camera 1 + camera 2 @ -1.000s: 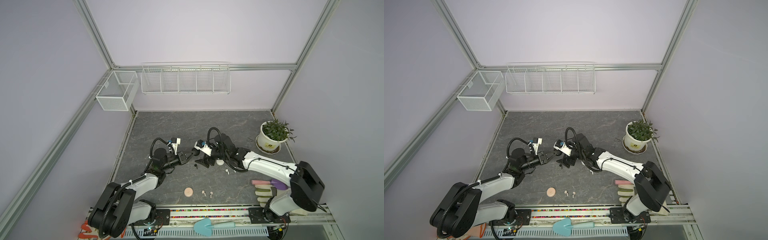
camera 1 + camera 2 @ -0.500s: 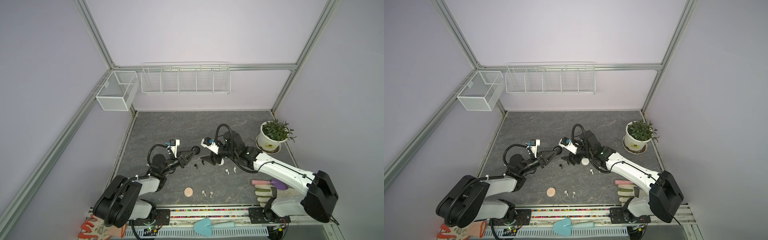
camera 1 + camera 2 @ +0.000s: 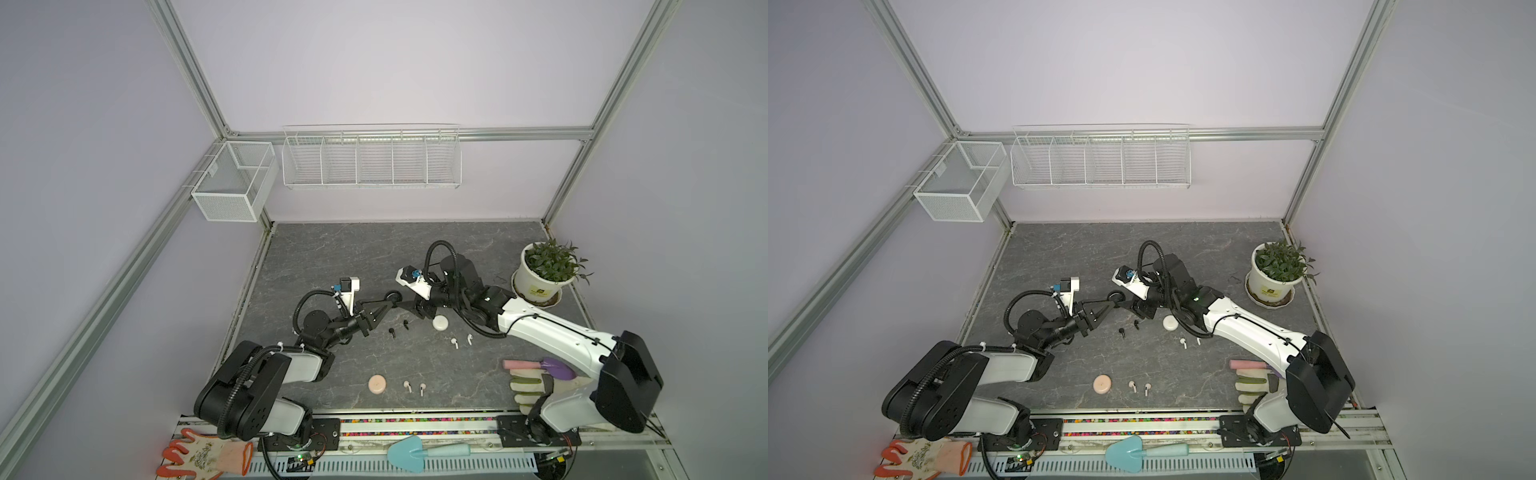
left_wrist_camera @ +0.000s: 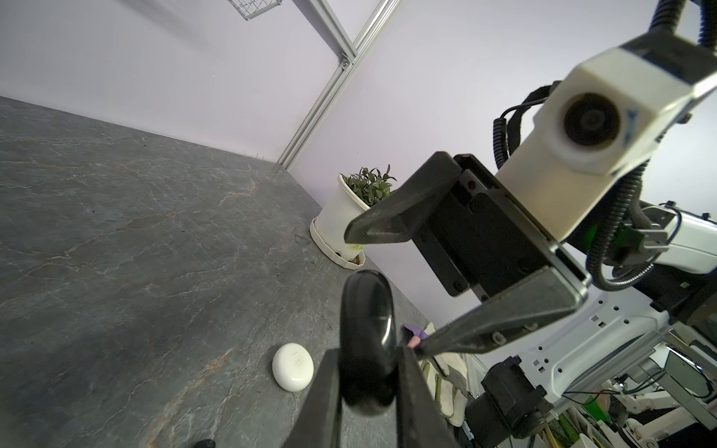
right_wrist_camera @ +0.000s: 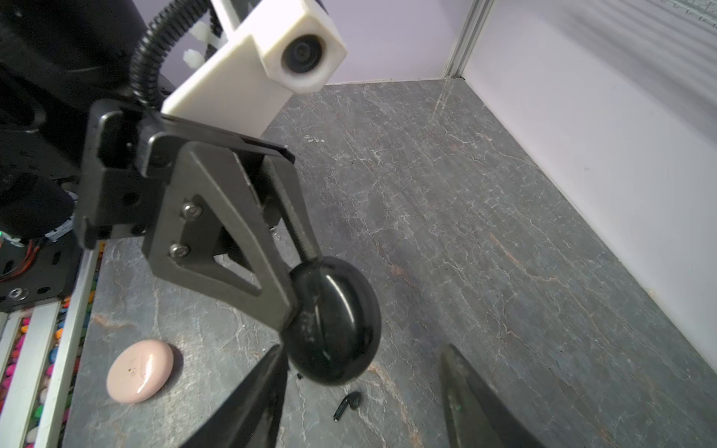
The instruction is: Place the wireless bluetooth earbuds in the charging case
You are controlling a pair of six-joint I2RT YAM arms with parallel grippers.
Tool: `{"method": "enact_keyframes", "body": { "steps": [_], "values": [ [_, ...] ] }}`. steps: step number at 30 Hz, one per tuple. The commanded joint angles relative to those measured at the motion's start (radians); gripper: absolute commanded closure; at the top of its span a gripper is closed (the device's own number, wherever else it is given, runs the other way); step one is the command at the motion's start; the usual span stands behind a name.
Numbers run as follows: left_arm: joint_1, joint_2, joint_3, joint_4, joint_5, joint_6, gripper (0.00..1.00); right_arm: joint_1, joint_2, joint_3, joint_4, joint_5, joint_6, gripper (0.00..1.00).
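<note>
Left wrist view: left gripper [image 4: 368, 351] fingers clamped on the shut black case [image 4: 366, 318], held above the table [image 3: 332, 257]. Right gripper [image 4: 386, 289] fingers apart either side of it, not gripping. No earbud seated yet.

Black earbuds [image 3: 391, 331] lie mid-table. White earbuds [image 3: 454, 343] sit near the closed white case [image 3: 440, 323]. Pink earbuds [image 3: 407, 385] and pink case [image 3: 377, 384] lie near the front edge.

Pot label [image 3: 540, 291]: yellow, unreadable.

Bright, even light, soft shadows; wrist views bow at edges; glare streaks the black charging case [image 5: 333, 322].
</note>
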Motion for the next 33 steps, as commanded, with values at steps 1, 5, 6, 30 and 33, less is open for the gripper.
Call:
{"method": "enact_keyframes", "body": {
  "steps": [1, 5, 6, 30, 33],
  "values": [
    [-0.003, 0.001, -0.014, 0.058, 0.006, -0.002, 1.0, -0.005, 0.012, 0.028, 0.034, 0.016, 0.001, 0.37],
    [-0.003, 0.0, -0.016, 0.058, 0.008, -0.003, 1.0, -0.001, 0.019, 0.036, 0.035, 0.055, -0.005, 0.39],
    [-0.003, -0.003, -0.016, 0.058, 0.007, -0.004, 1.0, -0.002, 0.022, 0.038, 0.032, 0.07, -0.008, 0.39],
    [-0.003, -0.009, -0.018, 0.058, 0.014, -0.016, 1.0, -0.021, 0.003, 0.078, -0.086, -0.029, -0.024, 0.29],
    [-0.003, 0.001, -0.01, 0.058, 0.022, -0.021, 1.0, -0.021, 0.027, 0.077, -0.075, -0.056, -0.025, 0.28]
  ]
}}
